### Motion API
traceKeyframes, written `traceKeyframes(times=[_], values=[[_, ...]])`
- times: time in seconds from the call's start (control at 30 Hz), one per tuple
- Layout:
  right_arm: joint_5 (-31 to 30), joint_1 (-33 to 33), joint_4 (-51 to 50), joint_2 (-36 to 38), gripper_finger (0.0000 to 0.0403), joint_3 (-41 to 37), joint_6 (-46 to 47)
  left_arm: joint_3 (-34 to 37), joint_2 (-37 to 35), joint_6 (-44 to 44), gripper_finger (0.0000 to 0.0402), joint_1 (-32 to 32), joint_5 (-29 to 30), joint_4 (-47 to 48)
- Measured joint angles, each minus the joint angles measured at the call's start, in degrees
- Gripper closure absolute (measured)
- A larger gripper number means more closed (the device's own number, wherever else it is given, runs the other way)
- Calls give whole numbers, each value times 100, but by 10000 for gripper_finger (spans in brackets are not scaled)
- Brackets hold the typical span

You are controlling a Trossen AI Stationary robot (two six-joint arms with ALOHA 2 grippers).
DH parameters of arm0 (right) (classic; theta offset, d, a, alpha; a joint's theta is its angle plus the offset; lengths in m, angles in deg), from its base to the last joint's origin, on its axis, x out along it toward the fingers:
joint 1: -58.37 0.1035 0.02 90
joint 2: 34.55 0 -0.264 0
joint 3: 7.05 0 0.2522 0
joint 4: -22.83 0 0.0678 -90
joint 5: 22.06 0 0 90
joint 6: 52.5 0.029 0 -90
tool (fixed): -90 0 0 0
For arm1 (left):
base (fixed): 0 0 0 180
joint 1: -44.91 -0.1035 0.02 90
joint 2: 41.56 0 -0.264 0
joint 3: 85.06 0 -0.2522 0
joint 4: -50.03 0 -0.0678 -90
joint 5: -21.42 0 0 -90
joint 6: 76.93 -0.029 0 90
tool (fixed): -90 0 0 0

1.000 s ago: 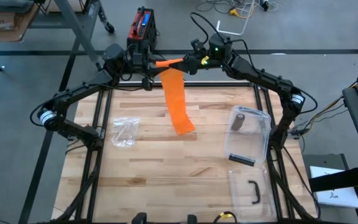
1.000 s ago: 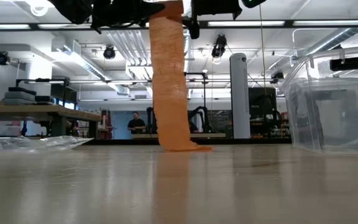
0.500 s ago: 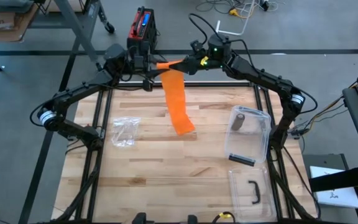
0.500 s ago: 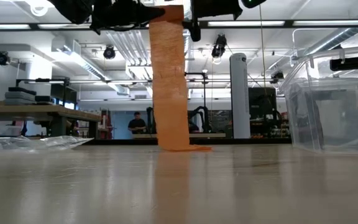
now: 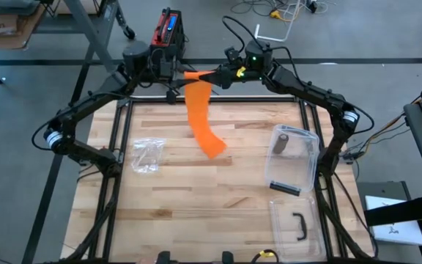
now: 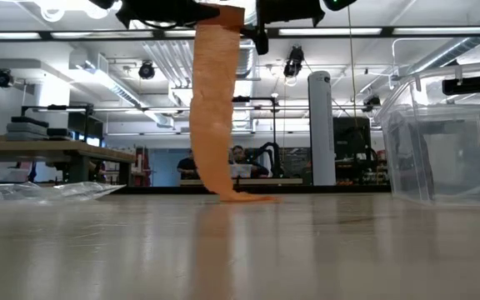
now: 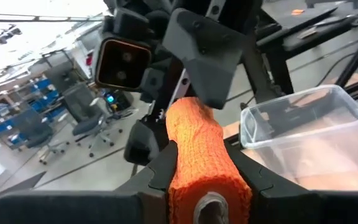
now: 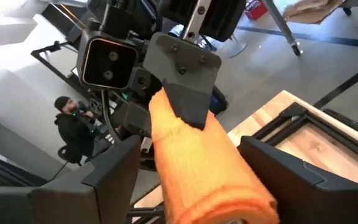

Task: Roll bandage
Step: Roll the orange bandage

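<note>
- The left gripper [image 5: 176,73] and the right gripper [image 5: 212,74] face each other high above the rear edge of the surface [image 5: 218,205], the left one to the left of the right one.
- The bandage [image 5: 200,117] spans between the two grippers as a roll, and its loose strip hangs down from there, the lower end lying on the surface near the middle.
- A plastic bag [image 5: 146,155] lies on the surface to the left of the strip's end, well apart from it.
- A bin [image 5: 293,158] sits on the right side of the surface.
- A lid [image 5: 295,222] lies in front of the bin, near the front right corner.
</note>
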Motion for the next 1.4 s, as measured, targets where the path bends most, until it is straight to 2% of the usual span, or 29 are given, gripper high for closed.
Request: traceKeyframes(times=[0.2,0.4,0.8,0.93,1.1,1.3,1.4], values=[[134,0,63,0,126,0,58,15,4,-76,319,71,46,-148],[242,0,107,0,139,0,83,19,6,-80,319,185,39,-298],[262,0,129,0,197,0,109,3,8,-422,317,210,83,-271],[258,2,144,0,226,0,64,0,8,-227,298,210,106,-296],[137,0,268,0,255,0,-109,-10,7,613,257,202,146,-425],[-85,1,400,0,274,-7,-403,109,-113,1261,205,-1,121,-448],[-298,0,425,0,281,-9,-688,365,-169,1658,192,-108,120,-854]])
